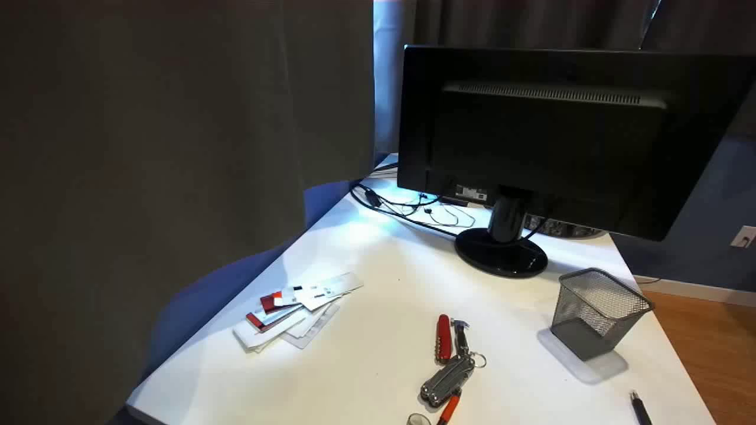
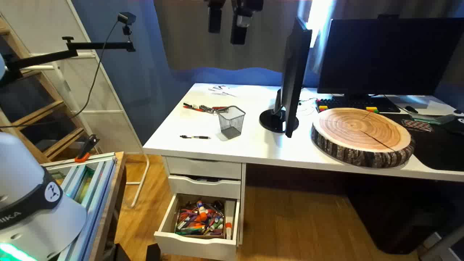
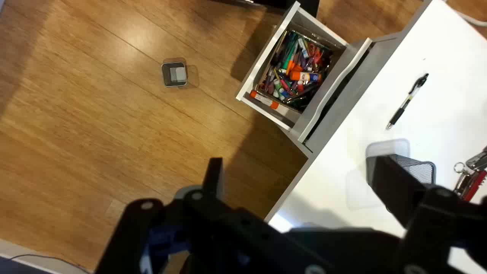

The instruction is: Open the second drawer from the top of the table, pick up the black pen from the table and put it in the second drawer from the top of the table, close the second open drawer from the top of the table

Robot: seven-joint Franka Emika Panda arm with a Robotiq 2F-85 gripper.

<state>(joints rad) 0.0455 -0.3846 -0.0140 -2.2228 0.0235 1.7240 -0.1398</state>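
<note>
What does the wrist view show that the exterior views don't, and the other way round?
Only the wrist view: a small square object, seemingly on the floor; I can't tell what it is.
Only the exterior views: the wood slice, the monitors and the loose papers.
Shared: the black pen, mesh cup and multitool on the white table; also, in an exterior view, the second drawer, ajar, and the third drawer, wide open.
</note>
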